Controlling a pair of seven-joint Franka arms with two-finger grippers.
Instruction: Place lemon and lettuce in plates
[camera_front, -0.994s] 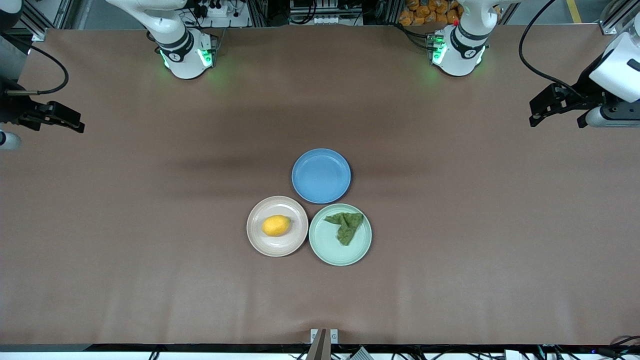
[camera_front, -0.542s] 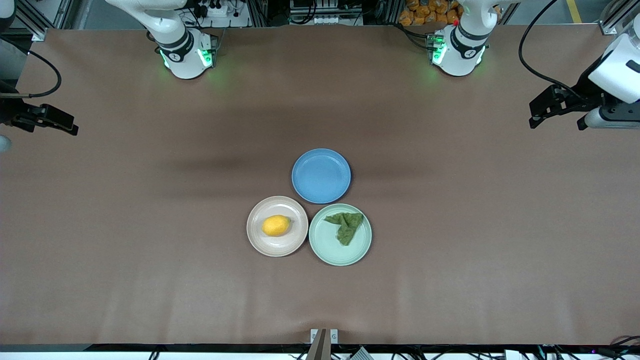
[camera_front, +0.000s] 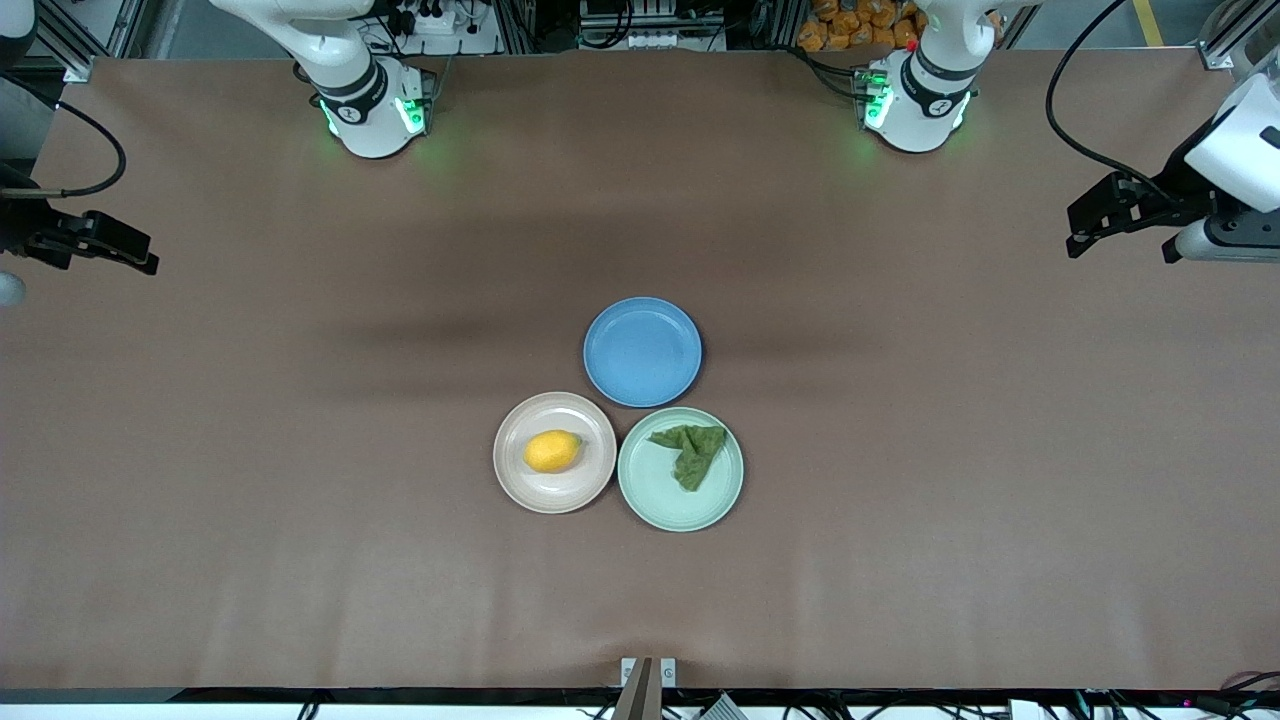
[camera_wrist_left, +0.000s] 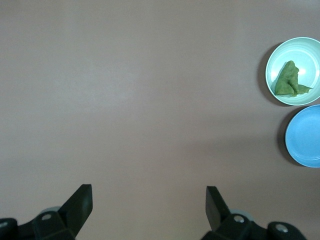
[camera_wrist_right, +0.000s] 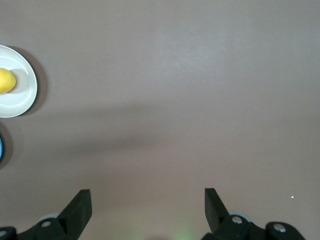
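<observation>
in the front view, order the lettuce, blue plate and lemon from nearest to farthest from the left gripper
From the left gripper, open over the left arm's end of the table:
1. Blue plate, farthest of the three from the front camera.
2. Lettuce, on the mint green plate.
3. Lemon, on the beige-pink plate.

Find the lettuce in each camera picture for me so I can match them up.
Front view: the lettuce lies in the mint green plate, beside the beige-pink plate with the lemon.
Left wrist view: the lettuce shows in the mint green plate, near the picture's edge.
Right wrist view: not in it.
Shared landmark: the blue plate, seen in the left wrist view next to the mint green plate.
</observation>
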